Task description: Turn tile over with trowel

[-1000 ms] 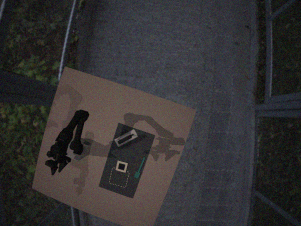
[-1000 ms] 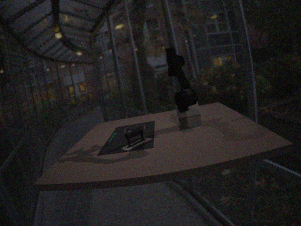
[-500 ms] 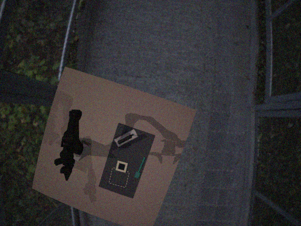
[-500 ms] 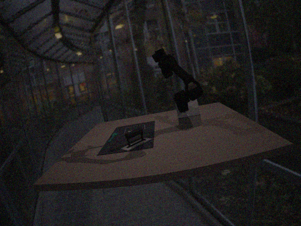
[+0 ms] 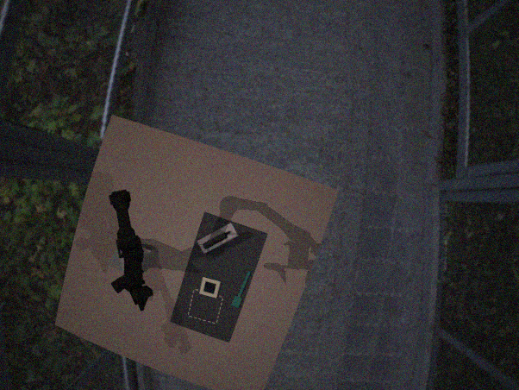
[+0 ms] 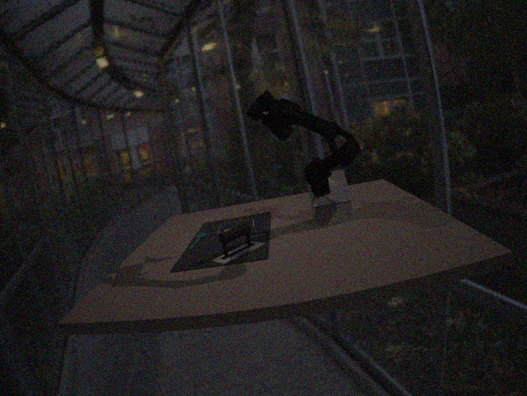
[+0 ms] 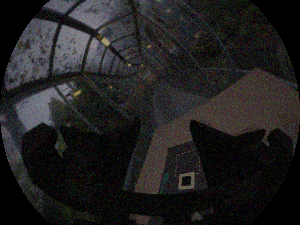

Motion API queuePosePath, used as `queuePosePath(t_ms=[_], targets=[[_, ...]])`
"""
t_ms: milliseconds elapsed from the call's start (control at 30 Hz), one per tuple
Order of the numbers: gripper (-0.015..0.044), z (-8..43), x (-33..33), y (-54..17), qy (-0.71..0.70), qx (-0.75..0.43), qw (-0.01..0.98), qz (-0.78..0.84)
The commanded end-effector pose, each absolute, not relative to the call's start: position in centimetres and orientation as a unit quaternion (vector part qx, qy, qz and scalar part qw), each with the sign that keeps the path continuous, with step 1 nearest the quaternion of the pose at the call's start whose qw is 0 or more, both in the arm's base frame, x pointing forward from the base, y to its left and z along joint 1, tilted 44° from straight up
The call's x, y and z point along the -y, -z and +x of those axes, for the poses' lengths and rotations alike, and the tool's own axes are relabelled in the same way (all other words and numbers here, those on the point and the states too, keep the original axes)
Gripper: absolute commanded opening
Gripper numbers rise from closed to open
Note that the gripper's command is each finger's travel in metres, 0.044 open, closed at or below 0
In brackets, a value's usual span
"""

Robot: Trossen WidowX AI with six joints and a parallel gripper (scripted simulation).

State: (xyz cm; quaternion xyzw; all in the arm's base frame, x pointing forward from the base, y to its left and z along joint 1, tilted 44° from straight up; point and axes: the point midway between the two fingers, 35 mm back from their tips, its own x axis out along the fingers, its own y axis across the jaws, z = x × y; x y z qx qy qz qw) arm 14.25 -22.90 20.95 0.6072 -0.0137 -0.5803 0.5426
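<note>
The cream-bordered tile [image 5: 209, 287] [image 7: 186, 180] lies on the dark mat [image 5: 230, 264] [image 6: 188, 263], its dark central square facing up. It overlaps one edge of the dashed outline [image 5: 216, 323]; the rest of the outline is uncovered. The teal tool [image 5: 236, 300] [image 6: 198, 238] [image 7: 165, 181] lies on the mat beside the tile and outline, near the mat's long edge, touching neither. My gripper [image 5: 130, 298] [image 6: 265, 124] [image 7: 165, 123] is open and empty, high above the table and off to the mat's side. The tile is hard to make out in the exterior view.
The trowel, a pale rectangular plate with a raised black handle [image 5: 217, 238] [image 6: 236, 234], stands at the mat's end away from the outline. The wooden table [image 5: 194, 168] [image 6: 350, 254] surrounds the mat, with the arm's base at its far side in the exterior view. Arm shadows cross the table.
</note>
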Motion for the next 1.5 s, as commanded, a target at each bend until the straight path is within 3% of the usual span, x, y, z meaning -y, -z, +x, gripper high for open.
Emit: queuePosePath(t_ms=[0,767,1467], targets=[[0.0300,16.1,22.1,-20.8,0.566,-0.033,0.579,0.586],[0.0300,25.9,13.9,-19.5,0.411,-0.259,0.767,0.419],[0.0300,31.0,3.2,-18.4,0.219,-0.390,0.871,0.202]])
